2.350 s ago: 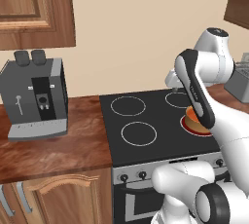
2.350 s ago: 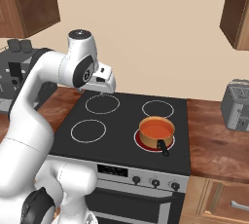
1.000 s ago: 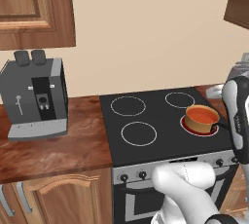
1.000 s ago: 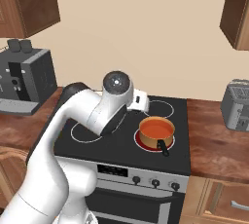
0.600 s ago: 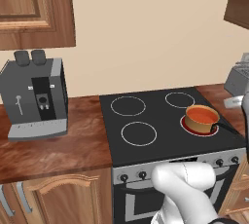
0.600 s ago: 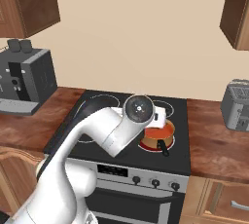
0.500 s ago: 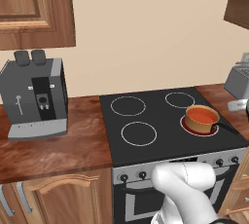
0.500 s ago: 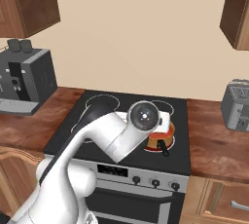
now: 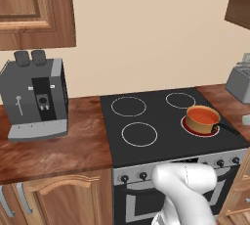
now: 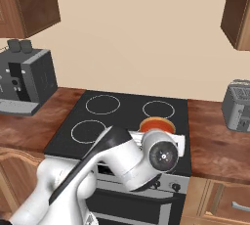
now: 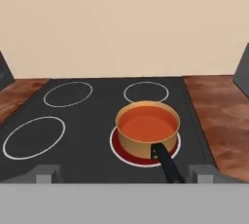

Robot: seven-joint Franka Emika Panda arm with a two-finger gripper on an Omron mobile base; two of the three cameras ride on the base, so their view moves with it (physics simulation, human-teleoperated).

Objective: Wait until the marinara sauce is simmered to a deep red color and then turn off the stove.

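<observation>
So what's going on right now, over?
Gripper open, empty. Sauce orange-red in pan on glowing front-right burner. Nothing blocking stove.

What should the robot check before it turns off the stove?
1. Sauce deep red: not ok, it looks orange-red.
2. Burner under the pan glowing red: ok.
3. Pan sitting flat on its ring: ok.
4. Tool open, holding nothing: ok.
5. Knobs on the stove front in sight: ok, in the left base view.
6. Which knob runs this burner: cannot tell.
</observation>
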